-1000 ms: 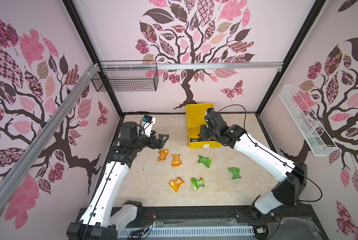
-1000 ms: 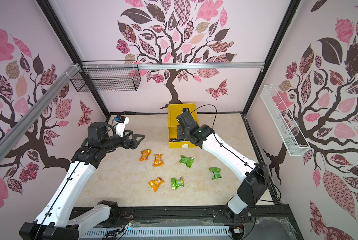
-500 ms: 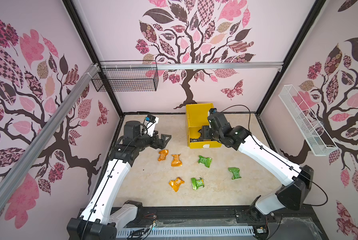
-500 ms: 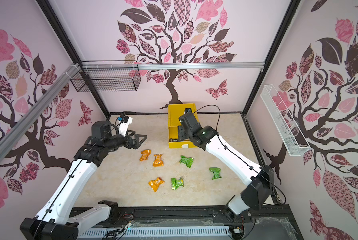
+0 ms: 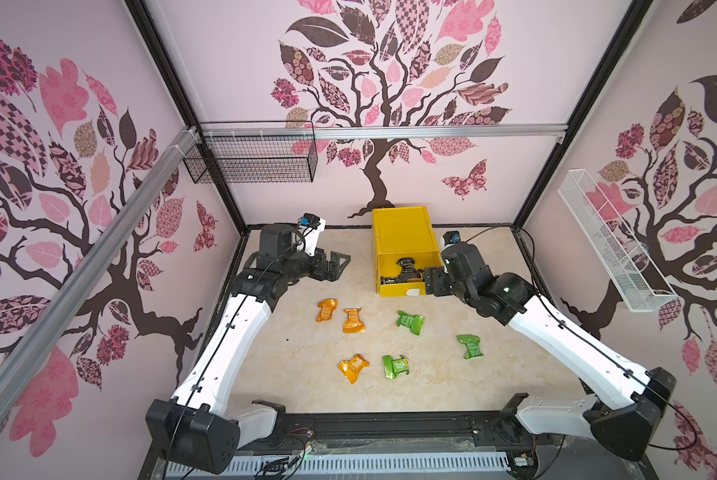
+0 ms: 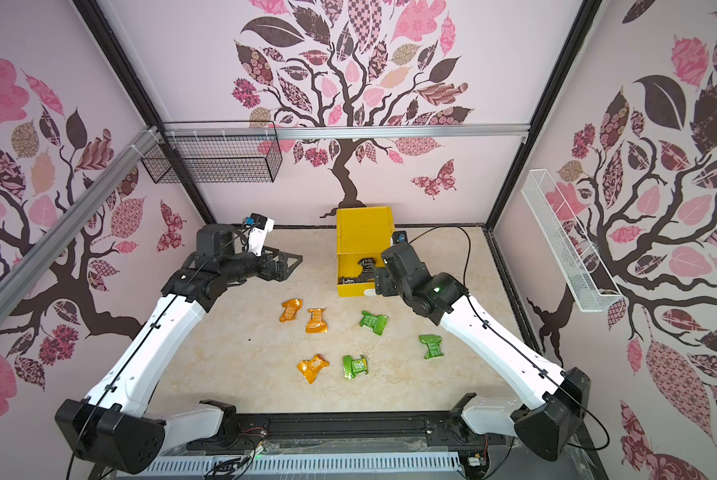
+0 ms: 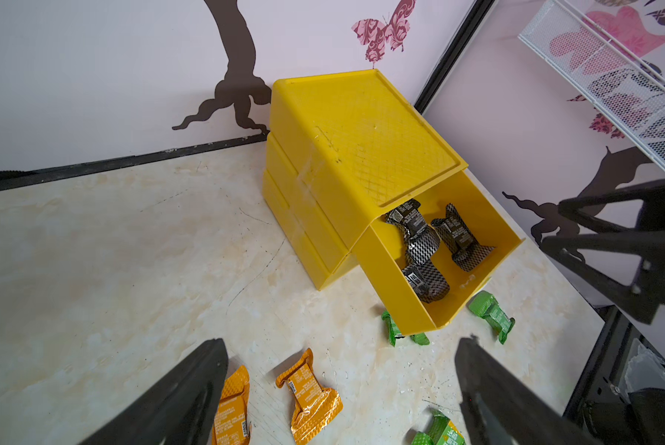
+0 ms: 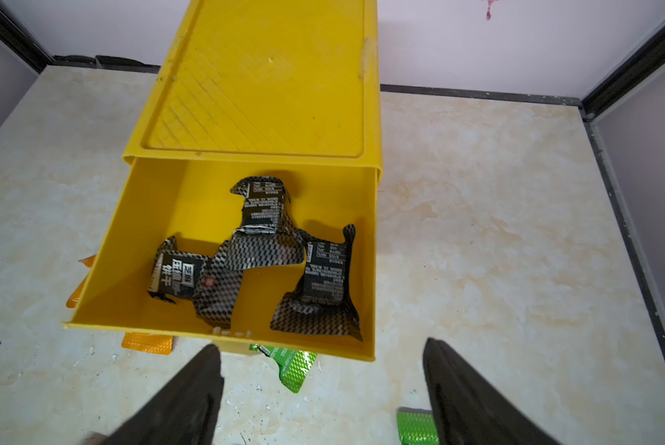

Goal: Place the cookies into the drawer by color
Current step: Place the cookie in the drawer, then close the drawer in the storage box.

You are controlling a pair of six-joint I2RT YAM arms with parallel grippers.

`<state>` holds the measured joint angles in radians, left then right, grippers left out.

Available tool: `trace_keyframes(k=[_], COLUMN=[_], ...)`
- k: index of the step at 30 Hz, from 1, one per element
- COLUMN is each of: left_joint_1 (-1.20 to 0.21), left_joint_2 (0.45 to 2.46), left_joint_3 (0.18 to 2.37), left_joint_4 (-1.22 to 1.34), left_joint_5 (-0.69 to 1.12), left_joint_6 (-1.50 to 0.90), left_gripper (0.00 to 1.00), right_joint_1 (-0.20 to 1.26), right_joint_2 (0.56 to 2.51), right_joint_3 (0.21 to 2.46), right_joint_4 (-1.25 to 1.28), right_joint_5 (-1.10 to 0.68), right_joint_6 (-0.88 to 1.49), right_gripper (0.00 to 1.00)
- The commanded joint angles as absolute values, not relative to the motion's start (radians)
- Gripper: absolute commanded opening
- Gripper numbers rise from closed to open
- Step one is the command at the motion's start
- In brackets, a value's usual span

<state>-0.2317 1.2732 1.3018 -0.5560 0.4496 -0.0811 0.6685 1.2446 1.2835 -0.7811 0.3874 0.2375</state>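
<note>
Black-fingered right gripper (image 8: 321, 345): spread wide, nothing held, poised at the front lip of the pulled-out top drawer (image 8: 103, 246).
Contents of that drawer: three black cookie packets (image 8: 261, 215), loosely overlapped, one colour to a drawer by my reckoning. My left gripper (image 7: 342, 341), likewise wide and empty, hangs off beside the yellow chest (image 7: 361, 127), I judge to leave room. On the tabletop (image 5: 298, 353) in front: three orange packets (image 5: 352, 320) and three green packets (image 5: 410, 322), unsorted. The lower drawers look shut.
</note>
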Motion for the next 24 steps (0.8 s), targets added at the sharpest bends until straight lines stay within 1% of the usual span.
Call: trace_keyframes(k=[1, 6, 10, 18, 24], left_joint_1=[-0.244, -0.264, -0.299, -0.377, -0.383], left_joint_2=[1.315, 1.399, 1.449, 1.594, 1.701], left_joint_3=[1.363, 1.445, 1.485, 1.611, 1.692], left_joint_4=[-0.553, -0.555, -0.521, -0.541, -0.553], left_joint_5=[0.446, 0.44, 0.399, 0.359, 0.333], left_joint_6=[-0.11, -0.124, -0.106, -0.085, -0.13], left_gripper=[0.97, 0.97, 0.97, 0.98, 0.98], right_joint_1=[0.66, 0.655, 0.653, 0.651, 0.647], right_joint_2=[1.165, 1.129, 1.123, 1.151, 1.183], right_joint_3=[1.256, 1.2, 1.165, 1.124, 1.098], right_joint_4=[-0.797, -0.798, -0.791, -0.767, -0.756], right_joint_5=[0.408, 0.397, 0.382, 0.333, 0.314], right_joint_6=[0.222, 0.218, 0.228, 0.238, 0.242], right_gripper=[0.89, 0.94, 0.99, 0.99, 0.99])
